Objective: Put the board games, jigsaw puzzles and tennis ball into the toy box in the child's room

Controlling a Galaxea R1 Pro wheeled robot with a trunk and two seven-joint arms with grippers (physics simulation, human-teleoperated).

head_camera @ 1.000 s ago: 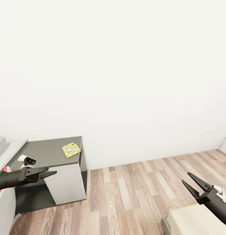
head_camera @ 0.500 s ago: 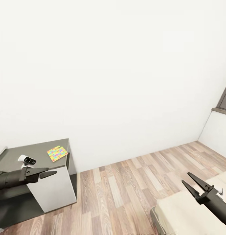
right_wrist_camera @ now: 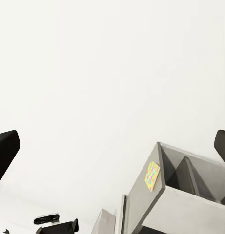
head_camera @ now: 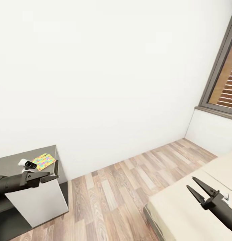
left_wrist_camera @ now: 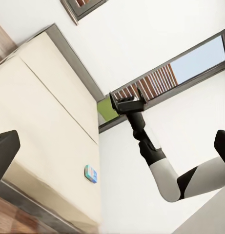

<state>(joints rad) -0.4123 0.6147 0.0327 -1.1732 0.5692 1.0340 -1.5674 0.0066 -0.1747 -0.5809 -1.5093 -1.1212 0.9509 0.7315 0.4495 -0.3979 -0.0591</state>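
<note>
Both held apart, empty: left gripper (head_camera: 52,177), right gripper (head_camera: 194,185); jigsaw puzzle (head_camera: 44,161) flat on desk (head_camera: 12,164).

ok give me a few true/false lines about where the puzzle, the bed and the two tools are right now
1. A jigsaw puzzle lies flat on the table. True.
2. The left tool grips the puzzle. False: it is open and holds nothing, hovering in front of the table.
3. The bed lies under the right tool in the head view. True.
4. The right tool holds a tennis ball. False: its fingers are spread and hold nothing.
5. A small blue game box lies on the bed in the left wrist view. True.
6. The floor is carpeted. False: it is wood planks.
</note>
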